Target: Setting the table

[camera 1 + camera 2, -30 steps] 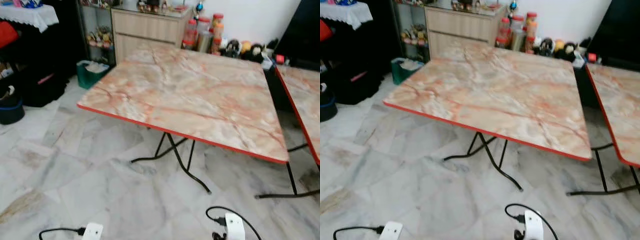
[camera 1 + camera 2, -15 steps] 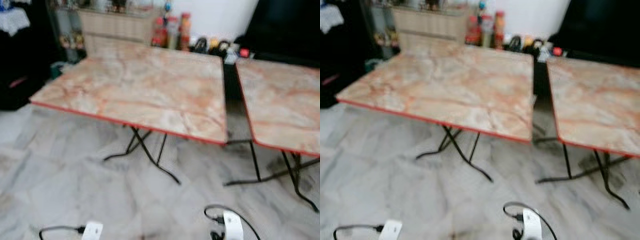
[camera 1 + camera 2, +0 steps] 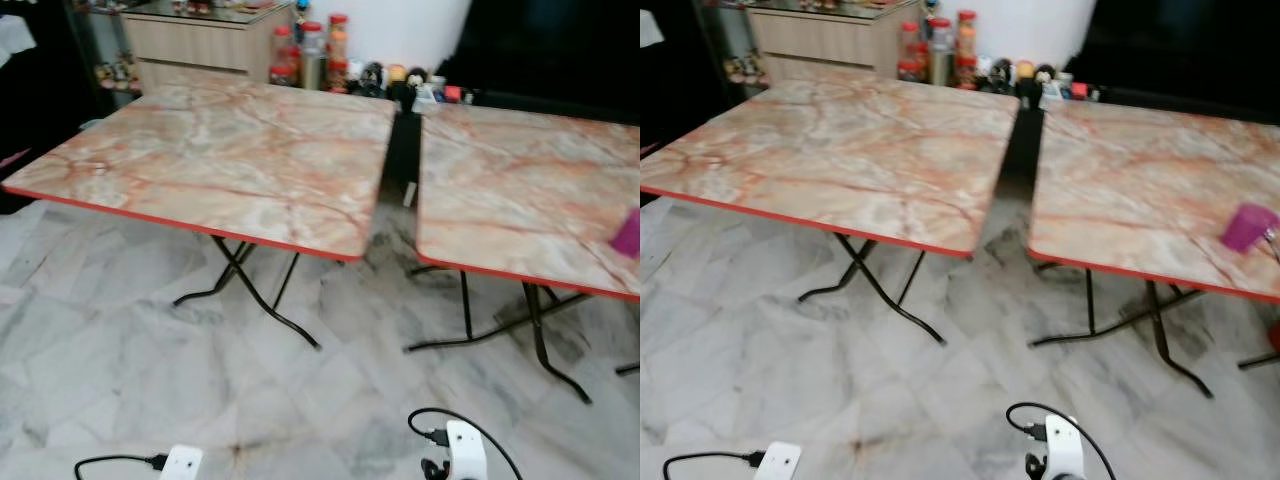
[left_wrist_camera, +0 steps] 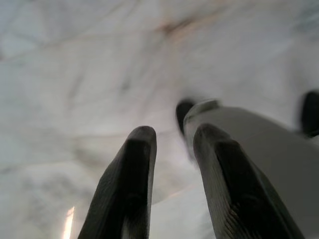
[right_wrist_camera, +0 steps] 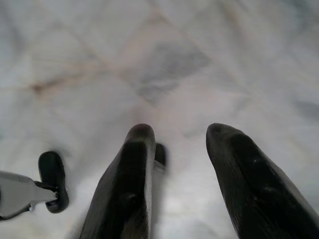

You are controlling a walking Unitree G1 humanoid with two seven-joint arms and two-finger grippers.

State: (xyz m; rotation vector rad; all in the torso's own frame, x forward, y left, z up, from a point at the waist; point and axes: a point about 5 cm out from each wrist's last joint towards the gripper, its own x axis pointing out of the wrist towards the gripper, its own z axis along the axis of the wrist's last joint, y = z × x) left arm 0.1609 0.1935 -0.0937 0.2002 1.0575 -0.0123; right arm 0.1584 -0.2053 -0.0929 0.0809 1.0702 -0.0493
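Two folding tables with pink marble-pattern tops and red edges stand side by side, the left table and the right table, with a narrow dark gap between them. A magenta cup stands near the right table's front right part. Both arms hang low at the near edge of the eye views. In the left wrist view my left gripper is open over the marble floor, holding nothing. In the right wrist view my right gripper is open too, nothing between its fingers.
Black crossed legs reach out under both tables onto the marble floor. A wooden cabinet and several jars and small figures line the wall behind the tables. Dark furniture stands at the far left.
The camera has swung to the right: the left table has shifted left in the picture, and the right table shows more fully and the magenta cup has come into view. Both arms still hang.
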